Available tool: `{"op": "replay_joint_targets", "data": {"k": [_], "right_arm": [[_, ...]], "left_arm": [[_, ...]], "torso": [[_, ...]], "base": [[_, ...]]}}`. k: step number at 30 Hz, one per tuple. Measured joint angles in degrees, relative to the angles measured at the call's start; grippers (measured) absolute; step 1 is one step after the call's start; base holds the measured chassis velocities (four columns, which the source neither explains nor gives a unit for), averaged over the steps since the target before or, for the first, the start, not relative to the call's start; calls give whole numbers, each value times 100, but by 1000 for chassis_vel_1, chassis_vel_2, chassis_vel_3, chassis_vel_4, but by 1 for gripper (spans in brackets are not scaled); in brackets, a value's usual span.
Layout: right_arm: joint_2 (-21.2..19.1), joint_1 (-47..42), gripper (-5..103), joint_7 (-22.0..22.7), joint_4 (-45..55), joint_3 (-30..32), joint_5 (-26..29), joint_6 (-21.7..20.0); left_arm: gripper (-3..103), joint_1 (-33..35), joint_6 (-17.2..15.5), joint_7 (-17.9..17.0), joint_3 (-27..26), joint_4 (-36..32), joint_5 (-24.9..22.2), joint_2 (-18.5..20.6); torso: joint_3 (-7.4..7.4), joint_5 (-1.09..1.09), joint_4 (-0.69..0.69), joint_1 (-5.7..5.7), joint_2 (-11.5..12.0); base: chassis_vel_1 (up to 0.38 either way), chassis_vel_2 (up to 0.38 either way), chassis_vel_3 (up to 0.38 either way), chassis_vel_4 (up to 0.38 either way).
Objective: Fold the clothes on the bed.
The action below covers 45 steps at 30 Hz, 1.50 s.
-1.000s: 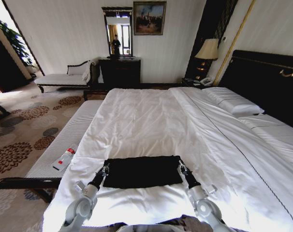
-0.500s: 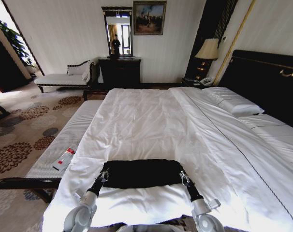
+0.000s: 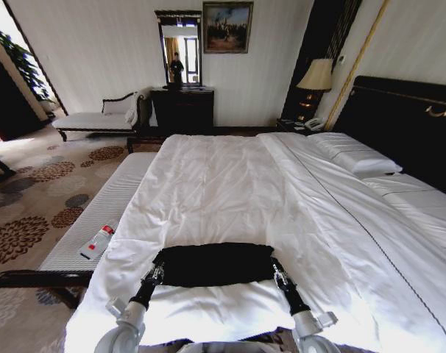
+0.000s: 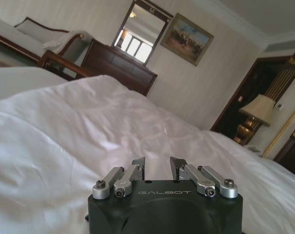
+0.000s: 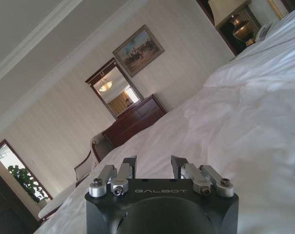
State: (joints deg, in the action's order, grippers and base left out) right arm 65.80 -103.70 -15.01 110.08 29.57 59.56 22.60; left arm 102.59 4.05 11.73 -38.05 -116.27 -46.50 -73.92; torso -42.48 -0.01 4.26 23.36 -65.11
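Pulling back toward the robot, left claw [image 3: 157,271] and right claw [image 3: 279,274] are sitting spread beside the folded T-shirt [image 3: 214,264] on the bed [image 3: 230,184], apparently released.

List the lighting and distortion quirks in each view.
Head view: wide-angle bending of walls and bed; bright doorway glare at far left; black T-shirt shows no detail. Left wrist view: sheet highlights wash out above the left gripper. Right wrist view: tilted horizon behind the right gripper.
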Motion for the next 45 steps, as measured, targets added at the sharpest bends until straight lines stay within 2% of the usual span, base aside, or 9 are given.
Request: {"op": "replay_joint_targets", "data": {"k": [7, 8, 12, 17, 24, 31, 38, 41, 45], "right_arm": [[11, 187, 56, 684, 768, 260, 149, -68], [19, 355, 67, 849, 818, 199, 109, -161], [-228, 1223, 83, 1593, 311, -506, -618, -933], [-500, 1676, 97, 1915, -223, -1138, -1437, -1486], [-610, 1439, 100, 2141, -412, -1281, -1953, -1656], [-759, 687, 100, 2374, -95, -1211, -2136, -1638], [-732, 32, 100, 3191, 239, -1067, -2303, -1531], [-667, -117, 100, 3241, 477, -935, -2300, -1316], [-366, -297, 100, 3035, 1016, -755, -1995, -798]], "left_arm": [[51, -220, -385, -308, -483, -972, -670, 0], [56, -467, -661, -520, -443, -1097, -636, 2], [78, -1070, -1276, -1020, 357, -582, 1241, -2], [93, -1212, -1396, -1208, 1091, 122, 2599, -159], [100, -805, -1534, -1571, 1280, 539, 3583, -260], [100, 165, -1542, -1658, 1129, 43, 3827, -118], [100, 831, -1213, -1671, 897, -158, 4173, -73], [100, 906, -979, -1668, 785, -315, 4047, -86], [100, 945, -621, -1564, 424, -1081, 3071, -266]], "torso": [[0, 1, -2, 0, -1], [0, 2, 0, 0, 0], [-1, 2, -2, 2, 1], [-2, 1, 0, 2, 1], [-1, 1, 0, 2, 1], [0, 1, 0, 0, 0], [0, 1, 0, 0, 0], [0, 0, 0, 0, 0], [0, -1, 0, 0, 0]], "base": [[0, 0, 0, 0], [0, 0, 0, 0], [0, 0, 0, 0], [0, 0, 0, 0], [0, 0, 0, 0], [0, 0, 0, 0], [0, 0, 0, 0], [0, 0, 0, 0], [0, 0, 0, 0]]}}
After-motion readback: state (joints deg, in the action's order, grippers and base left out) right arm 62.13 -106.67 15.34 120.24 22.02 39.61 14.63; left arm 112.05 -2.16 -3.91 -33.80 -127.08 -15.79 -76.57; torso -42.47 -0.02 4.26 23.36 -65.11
